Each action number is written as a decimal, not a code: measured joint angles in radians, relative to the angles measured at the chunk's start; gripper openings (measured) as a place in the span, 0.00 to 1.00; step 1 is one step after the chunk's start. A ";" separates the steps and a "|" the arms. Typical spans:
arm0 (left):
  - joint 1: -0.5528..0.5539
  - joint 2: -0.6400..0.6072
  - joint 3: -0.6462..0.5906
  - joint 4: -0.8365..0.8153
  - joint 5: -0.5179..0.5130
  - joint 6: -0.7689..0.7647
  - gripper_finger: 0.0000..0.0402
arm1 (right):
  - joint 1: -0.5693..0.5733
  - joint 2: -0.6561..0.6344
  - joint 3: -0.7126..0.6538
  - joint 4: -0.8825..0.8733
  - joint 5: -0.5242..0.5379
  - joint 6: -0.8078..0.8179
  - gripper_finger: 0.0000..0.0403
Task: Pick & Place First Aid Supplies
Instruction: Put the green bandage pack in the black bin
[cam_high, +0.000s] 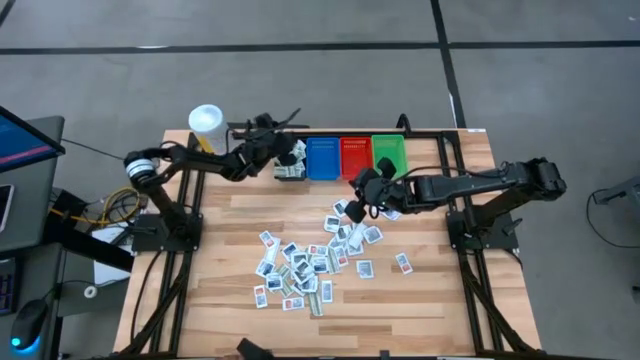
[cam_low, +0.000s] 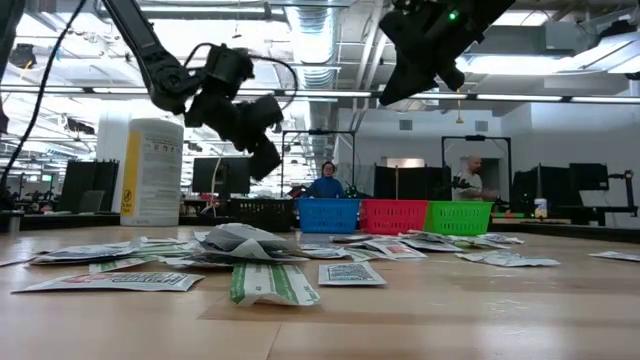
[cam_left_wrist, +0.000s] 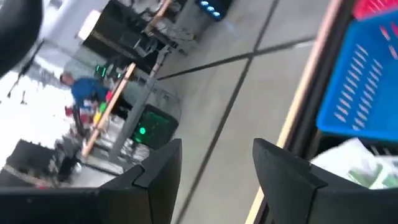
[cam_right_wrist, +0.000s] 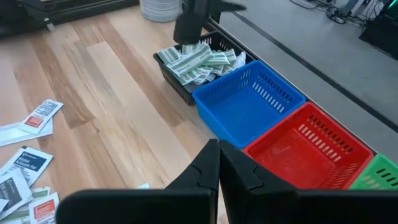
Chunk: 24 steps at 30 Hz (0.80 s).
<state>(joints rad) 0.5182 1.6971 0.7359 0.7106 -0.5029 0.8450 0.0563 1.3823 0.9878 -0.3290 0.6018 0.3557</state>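
From above, the wooden tabletop (cam_high: 200, 300) is seen with four bins lined along its far edge: a black bin (cam_high: 290, 165) already filled with green-striped packets, then a blue bin (cam_high: 323, 157), a red bin (cam_high: 355, 155) and a green bin (cam_high: 389, 153). The first aid supplies (cam_high: 310, 262) are scattered in a loose heap near the tabletop's middle, well apart from the bins. The left gripper (cam_high: 285, 150) is held over the black bin, probably because a packet was meant for it; the right gripper (cam_high: 360, 195) is held between the bins and the heap. A white tub (cam_high: 206, 125) stands at the far left corner.

At table height, the packets are seen lying flat on the wood, and both grippers hang clear above them, touching nothing.

In the left wrist view, the left gripper's fingers (cam_left_wrist: 155, 174) are about half open with nothing between them, beside the blue bin's wall.

In the right wrist view, the right gripper's fingers (cam_right_wrist: 205, 168) are pressed together and nothing is pinched; it is judged that they must be opened before another packet can be taken.
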 joint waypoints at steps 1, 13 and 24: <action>0.000 0.015 0.002 0.004 0.003 0.032 0.50 | 0.000 0.000 0.000 0.000 0.000 -0.002 0.00; 0.000 0.167 0.071 0.015 0.007 0.177 0.50 | -0.012 0.000 0.000 0.000 -0.003 -0.068 0.00; 0.000 0.217 0.077 0.013 0.007 0.179 0.50 | -0.026 0.000 -0.001 0.000 -0.003 -0.075 0.00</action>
<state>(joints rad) 0.5179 1.9137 0.8131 0.7234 -0.4955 1.0245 0.0303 1.3820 0.9871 -0.3290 0.5987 0.2803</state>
